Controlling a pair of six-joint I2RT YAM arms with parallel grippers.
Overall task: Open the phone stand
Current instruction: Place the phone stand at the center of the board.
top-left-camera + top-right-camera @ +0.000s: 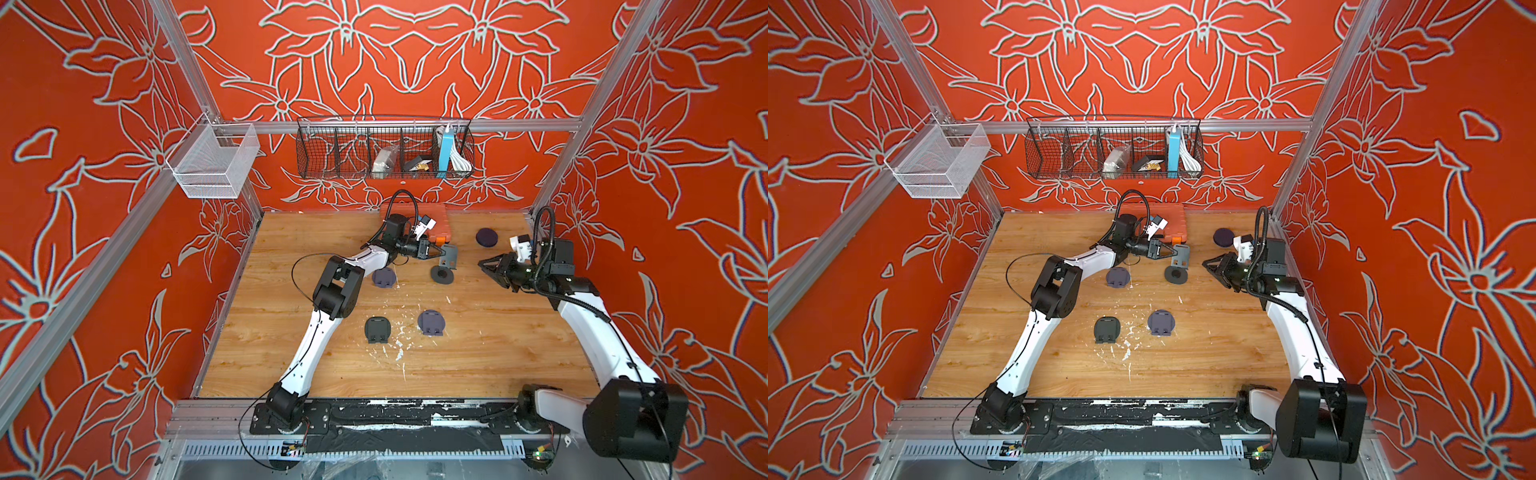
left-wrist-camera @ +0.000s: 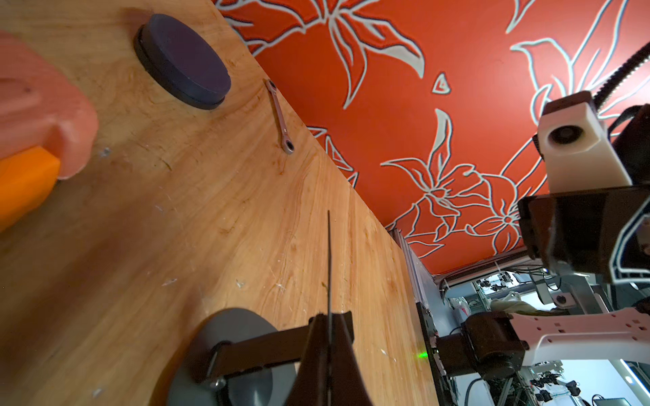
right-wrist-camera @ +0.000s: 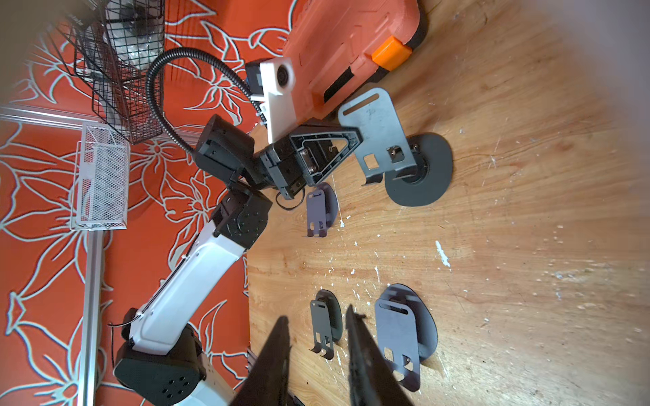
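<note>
– Cataloguing item one: phone stand, just in front of the orange case, close by its latch corner. Round base apparently flat on the table; plate raised off the base and steeply tilted.
– Noted. Left gripper?
– Clenched on one long edge of the plate. Seen edge-on between the fingers in the left wrist view.
– Right gripper?
– Parted, grasping nothing. Hanging well apart from the case, out past the stand.
– Step in hand?
– Unfolding, judged partway done: plate up off the base, exact hinge angle hard to read.
– Next move?
– Probably opening the left gripper to let go of the plate, then backing away.
– Remaining stock?
– Three folded stands, lying flat, farther from the case toward the robot. One dark disc near the case, on its latch side. One small wrench beyond that disc.
</note>
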